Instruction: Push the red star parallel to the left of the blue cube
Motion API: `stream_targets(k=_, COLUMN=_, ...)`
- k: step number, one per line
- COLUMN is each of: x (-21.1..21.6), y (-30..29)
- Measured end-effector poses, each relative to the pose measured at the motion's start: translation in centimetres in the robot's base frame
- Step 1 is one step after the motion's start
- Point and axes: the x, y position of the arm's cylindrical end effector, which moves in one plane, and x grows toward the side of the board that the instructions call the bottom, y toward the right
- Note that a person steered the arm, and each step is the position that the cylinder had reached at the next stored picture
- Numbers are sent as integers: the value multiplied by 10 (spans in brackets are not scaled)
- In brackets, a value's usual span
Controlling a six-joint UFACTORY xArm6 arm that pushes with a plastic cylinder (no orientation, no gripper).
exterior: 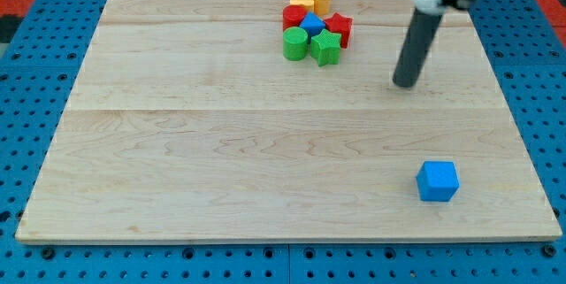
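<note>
The red star (340,27) lies at the right side of a tight cluster of blocks near the view's top centre. The blue cube (438,181) sits alone near the view's bottom right. My tip (406,83) is to the right of and slightly below the cluster, apart from the red star, and well above the blue cube. The rod rises from the tip toward the view's top right.
The cluster also holds a green cylinder (295,43), a green star (325,48), a small blue block (312,25), a red block (293,15) and two yellow blocks (314,0). The wooden board (177,142) lies on a blue pegboard surround (26,72).
</note>
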Motion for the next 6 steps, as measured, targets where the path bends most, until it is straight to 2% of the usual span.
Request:
stream_targets(k=2, x=-74, y=-27)
stream_targets(k=3, x=-95, y=-19)
stream_targets(k=5, x=-90, y=-90)
stream_targets(k=6, x=-65, y=-90)
